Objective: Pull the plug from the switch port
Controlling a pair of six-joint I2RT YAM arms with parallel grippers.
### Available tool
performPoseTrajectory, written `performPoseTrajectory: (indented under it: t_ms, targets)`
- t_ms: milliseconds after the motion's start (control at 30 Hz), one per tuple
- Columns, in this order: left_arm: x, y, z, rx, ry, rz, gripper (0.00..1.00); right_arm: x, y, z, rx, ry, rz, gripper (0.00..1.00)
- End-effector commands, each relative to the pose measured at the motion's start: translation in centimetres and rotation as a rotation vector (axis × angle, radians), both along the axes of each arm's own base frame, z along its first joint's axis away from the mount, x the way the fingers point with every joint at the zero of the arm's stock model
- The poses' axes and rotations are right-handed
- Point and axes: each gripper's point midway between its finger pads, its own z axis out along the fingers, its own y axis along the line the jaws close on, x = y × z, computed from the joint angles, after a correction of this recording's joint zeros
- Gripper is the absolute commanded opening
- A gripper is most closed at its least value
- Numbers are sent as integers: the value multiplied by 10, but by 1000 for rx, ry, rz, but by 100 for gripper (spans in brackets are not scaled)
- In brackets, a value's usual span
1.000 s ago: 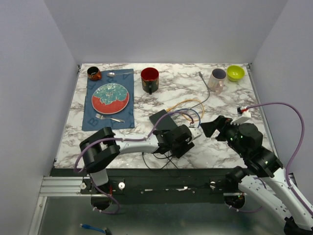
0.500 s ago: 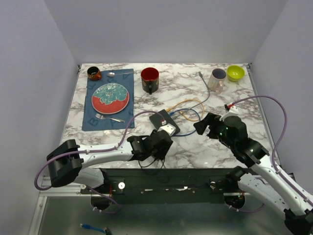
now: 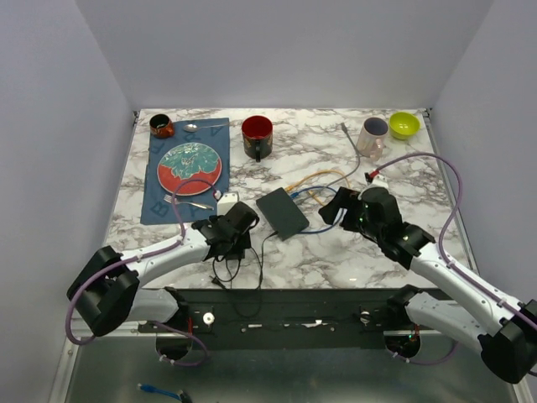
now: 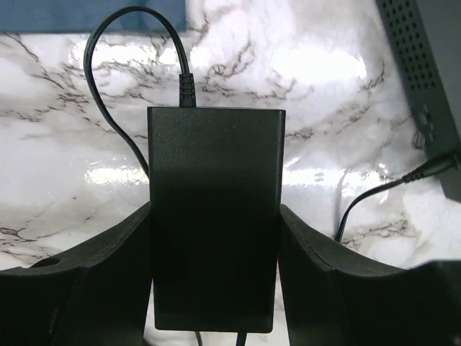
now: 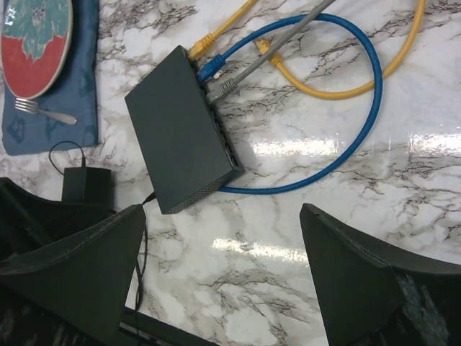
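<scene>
Black adapter (image 4: 215, 220) seems clamped in the left gripper (image 4: 215, 210), visible from both wrists; right gripper (image 5: 222, 213) gapes beside the switch (image 5: 180, 133), plugs (image 5: 211, 70) seated.

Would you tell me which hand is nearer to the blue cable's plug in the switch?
Right. The right hand sits open just right of the blue plug; the left hand is beyond the switch, gripping the power adapter.

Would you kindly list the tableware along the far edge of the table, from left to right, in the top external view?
brown cup → spoon → red mug → pink mug → green bowl
</scene>
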Motion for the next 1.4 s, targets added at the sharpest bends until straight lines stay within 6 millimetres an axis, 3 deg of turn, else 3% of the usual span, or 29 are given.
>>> performPoseTrajectory:
  t_ms: [0, 100, 167, 200, 300, 600, 667, 700, 767, 800, 833, 867, 900, 933, 1000, 1033, 1100, 1200, 1367]
  targets:
    - [38, -14, 35, -45, -122, 82, 0, 9, 11, -9, 9, 12, 13, 97]
    - [56, -18, 41, -15, -124, 90, 4, 13, 16, -18, -5, 42, 23, 97]
    - [63, -14, 40, 3, -109, 98, 18, 16, 18, -20, -14, 46, 24, 97]
    - [68, -16, 42, 4, -105, 101, 47, 17, 19, -21, -19, 52, 30, 96]
    - [71, -12, 53, 4, -128, 125, 98, 18, 19, -21, -29, 49, 31, 96]
    - [70, 2, 98, -50, -236, 181, 99, 29, 26, -24, -53, 66, 40, 96]
    - [70, -6, 105, -102, -248, 173, 96, 37, 31, -24, -60, 68, 42, 92]
    - [70, -12, 107, -132, -250, 157, 76, 40, 32, -24, -62, 68, 39, 88]
    - [69, -34, 110, -223, -250, 125, 53, 51, 36, -20, -64, 63, 22, 70]
    - [68, -41, 104, -228, -236, 117, 25, 55, 38, -29, -81, 86, 17, 64]
    - [67, -48, 103, -237, -233, 112, 12, 59, 40, -29, -82, 87, 14, 53]
    - [62, -58, 101, -244, -222, 102, 1, 62, 40, -31, -92, 91, 1, 49]
    - [62, -65, 95, -231, -214, 103, 0, 68, 43, -37, -100, 109, -3, 42]
    - [61, -69, 92, -227, -207, 102, 0, 71, 45, -39, -105, 113, -5, 29]
    - [60, -79, 81, -211, -193, 117, 0, 78, 48, -43, -114, 123, -9, 20]
    - [60, -82, 75, -203, -174, 119, 0, 79, 50, -56, -134, 156, -4, 15]
    - [63, -88, 71, -198, -150, 131, 0, 83, 52, -65, -152, 181, -6, 14]
    - [61, -93, 47, -145, -81, 131, 0, 84, 52, -85, -188, 233, -13, 14]
    - [57, -89, 30, -108, -36, 150, 0, 81, 51, -103, -214, 277, -11, 13]
